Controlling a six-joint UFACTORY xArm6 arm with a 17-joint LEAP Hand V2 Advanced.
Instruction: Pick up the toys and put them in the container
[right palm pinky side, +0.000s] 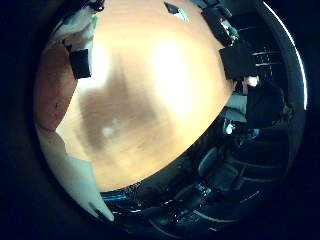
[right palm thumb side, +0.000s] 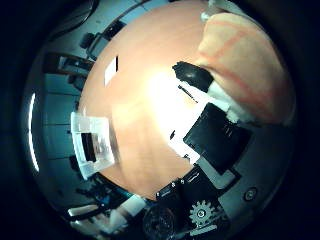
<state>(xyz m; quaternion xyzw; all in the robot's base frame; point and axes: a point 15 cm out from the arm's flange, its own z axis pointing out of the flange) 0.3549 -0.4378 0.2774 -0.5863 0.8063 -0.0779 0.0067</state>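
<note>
Nearest the palm: a soft orange toy (right palm thumb side: 245, 70) with darker orange stripes, filling a large part of the thumb-side view and pressed close against the hand (right palm thumb side: 215, 135); black and white finger parts curl up against its underside, so the fingers read as clenched around it, the toy held off the surface. The same orange mass shows at the rim of the little-finger-side view, beside a white finger segment. Next out: the wooden table (right palm pinky side: 150, 100), pale brown, brightly lit at its middle, with the hand's shadow lying across it and no other toy to be made out on the bare stretch in view. Farther: a clear plastic container (right palm thumb side: 92, 145), open-topped, standing at the table's edge well apart from the held toy; its contents cannot be told. Farthest: a small white card (right palm thumb side: 111, 71) lying flat near the far rim. Step in hand, by judgement: carrying, the toy grasped and not yet delivered. Next move calls for travel across the table until the palm sits over the container's opening, then letting go.
</note>
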